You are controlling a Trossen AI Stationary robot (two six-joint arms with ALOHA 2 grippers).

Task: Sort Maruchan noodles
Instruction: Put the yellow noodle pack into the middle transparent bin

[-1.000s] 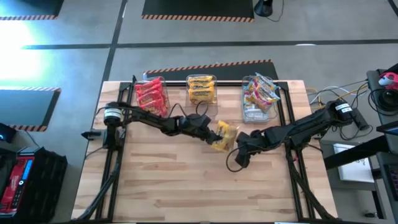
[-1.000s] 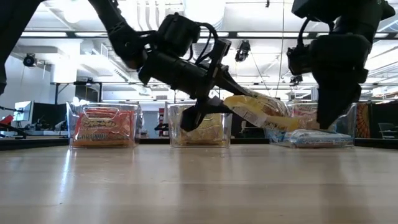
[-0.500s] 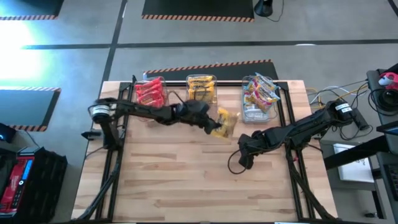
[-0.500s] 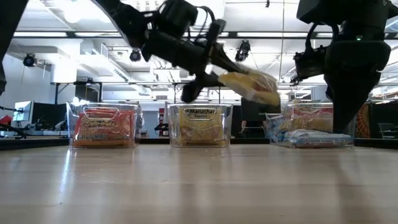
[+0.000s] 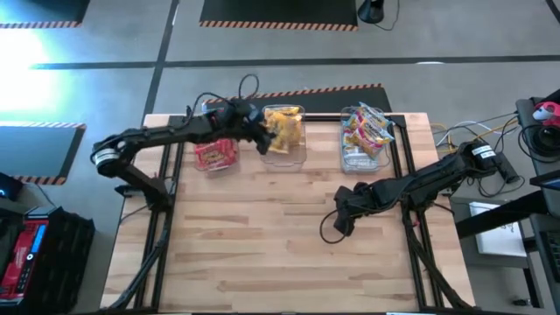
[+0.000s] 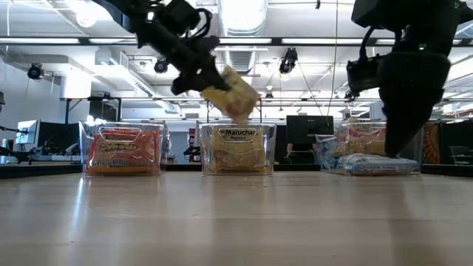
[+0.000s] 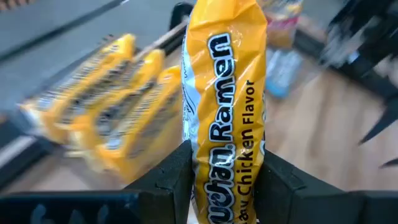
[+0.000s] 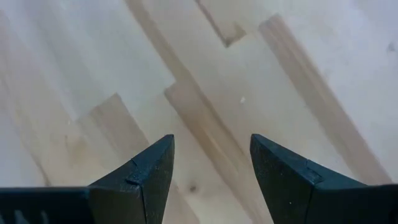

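Along the far edge of the bench [image 5: 262, 254], left to right: a clear bin of red packets [image 5: 213, 153] near the far-left corner, a middle bin [image 5: 285, 154] of yellow packets, a third bin [image 5: 363, 140] of pink-and-yellow packets toward the far-right corner. Left gripper [image 5: 261, 131] clenched on a yellow noodle packet [image 5: 283, 129], held in the air above the middle bin, tilted in the low view. Best carried a touch farther so the packet sits squarely over the bin's opening, then lowered before letting go, flat side parallel to the packets already standing inside; probably some room left there, though hard to judge. Right gripper [image 8: 211, 171] waiting over bare wood in front of the third bin, fingers spread, holding nothing.
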